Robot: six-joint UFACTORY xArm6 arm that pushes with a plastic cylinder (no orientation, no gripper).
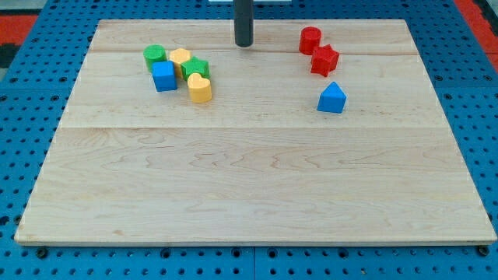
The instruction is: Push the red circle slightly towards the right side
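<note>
The red circle (310,40) is a short red cylinder near the view's top, right of centre. A red star-shaped block (324,60) sits just below and right of it, touching or nearly touching. My tip (244,44) is the end of the dark rod at the view's top centre. It stands to the left of the red circle, apart from it by a clear gap, and touches no block.
A blue triangle-topped block (332,98) lies below the red star. At the upper left is a cluster: green circle (155,55), yellow block (180,57), green block (196,68), blue cube (164,76), yellow heart (200,88). The wooden board (249,187) rests on a blue pegboard.
</note>
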